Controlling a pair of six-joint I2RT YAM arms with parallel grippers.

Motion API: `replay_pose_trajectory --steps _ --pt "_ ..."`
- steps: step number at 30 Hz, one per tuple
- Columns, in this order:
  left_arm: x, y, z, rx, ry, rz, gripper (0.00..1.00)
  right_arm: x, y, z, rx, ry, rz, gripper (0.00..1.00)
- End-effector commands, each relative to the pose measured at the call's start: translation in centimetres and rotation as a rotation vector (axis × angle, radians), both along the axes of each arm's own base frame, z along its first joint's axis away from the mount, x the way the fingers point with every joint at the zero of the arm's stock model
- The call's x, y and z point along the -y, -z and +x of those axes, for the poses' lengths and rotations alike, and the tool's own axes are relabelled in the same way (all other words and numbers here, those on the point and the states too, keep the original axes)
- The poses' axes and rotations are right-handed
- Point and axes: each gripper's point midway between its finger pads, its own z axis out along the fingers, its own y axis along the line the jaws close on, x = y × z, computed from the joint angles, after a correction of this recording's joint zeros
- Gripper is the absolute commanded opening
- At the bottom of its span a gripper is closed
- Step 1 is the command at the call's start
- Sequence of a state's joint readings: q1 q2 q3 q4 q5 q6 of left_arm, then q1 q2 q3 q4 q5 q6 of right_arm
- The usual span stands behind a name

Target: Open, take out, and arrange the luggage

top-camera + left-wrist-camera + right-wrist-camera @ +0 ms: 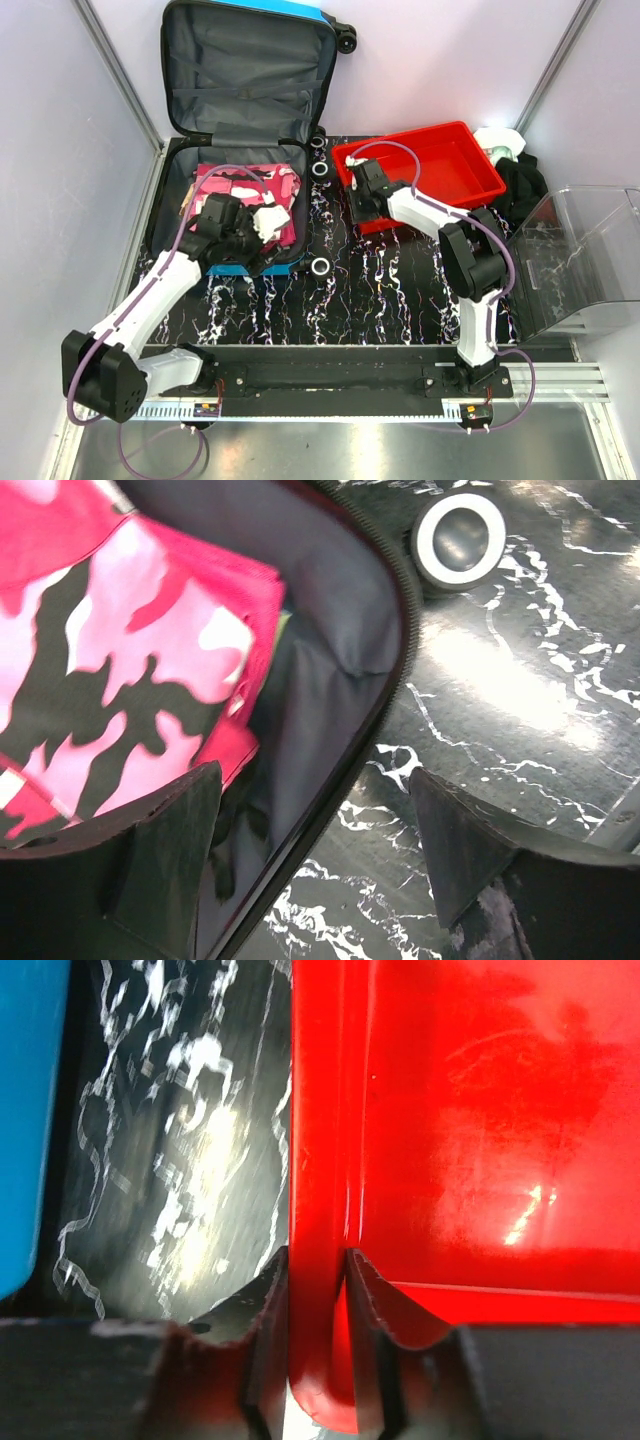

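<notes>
Right gripper point(315, 1260) pinches the red tray point(450, 1110) by its wall; left gripper point(315, 775) stands wide over the suitcase point(245, 70) rim.
Keep the pinch square and drag slowly, or the wall may slip. The overhead view shows the suitcase open at the table's point(400, 290) left rear; only the left wrist view shows the pink camouflage cloth point(150, 650) close up.

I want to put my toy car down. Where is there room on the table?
The bare marble table in the front middle, between the luggage and the right arm, is free. The red tray floor looks bare too. The far right is crowded: clear bin, dark cloth.
</notes>
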State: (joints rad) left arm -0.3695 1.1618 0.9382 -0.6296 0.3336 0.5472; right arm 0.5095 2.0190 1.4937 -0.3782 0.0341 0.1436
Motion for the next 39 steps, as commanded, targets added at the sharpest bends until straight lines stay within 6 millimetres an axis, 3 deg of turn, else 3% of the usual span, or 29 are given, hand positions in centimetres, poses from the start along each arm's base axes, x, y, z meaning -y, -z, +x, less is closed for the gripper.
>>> replay_pose_trajectory --steps 1,7,8,12,20,22,27,29,30,33,36,39 --pt "-1.7 -2.5 1.7 0.067 -0.107 -0.027 0.81 -2.5 -2.7 -2.4 -0.006 0.014 0.139 0.27" --pt "-3.9 -3.2 3.1 0.07 -0.216 -0.055 0.81 -5.7 -3.8 -4.3 -0.016 0.101 0.354 0.23" --pt "-4.1 -3.3 3.3 0.069 -0.236 -0.064 0.81 -6.5 -5.0 -3.4 0.035 0.114 0.428 0.23" --pt "-5.7 -3.6 4.4 0.071 -0.332 -0.09 0.81 -7.8 -6.7 -2.3 0.078 0.216 0.607 0.23" --pt "-8.8 -4.8 6.8 0.118 -0.559 -0.12 0.81 -10.2 -7.8 1.4 0.123 0.248 0.65 0.26" --pt "-9.9 -4.7 7.5 0.118 -0.629 -0.105 0.82 -10.1 -8.0 2.0 0.145 0.27 0.647 0.32" --pt "-13.5 -4.1 9.9 0.093 -0.881 -0.132 0.81 -9.9 -8.9 2.7 0.196 0.247 0.62 0.43" --pt "-14.3 -3.0 10.8 0.045 -0.953 -0.158 0.8 -9.5 -9.2 3.0 0.213 0.251 0.599 0.54" --pt "-16.1 -3.3 11.3 0.044 -1.013 -0.173 0.79 -9.4 -9.3 3.0 0.223 0.246 0.585 0.54" --pt "-17.8 -2.2 12.1 -0.007 -1.089 -0.207 0.77 -9.1 -9.7 3.2 0.235 0.239 0.573 0.56" --pt "-19.1 -1.6 12.8 -0.012 -1.138 -0.221 0.77 -9.0 -10.7 3.1 0.253 0.221 0.557 0.57" --pt "-19.5 -1.6 13.4 -0.005 -1.144 -0.239 0.77 -10.3 -13.1 2.7 0.297 0.132 0.498 0.58"
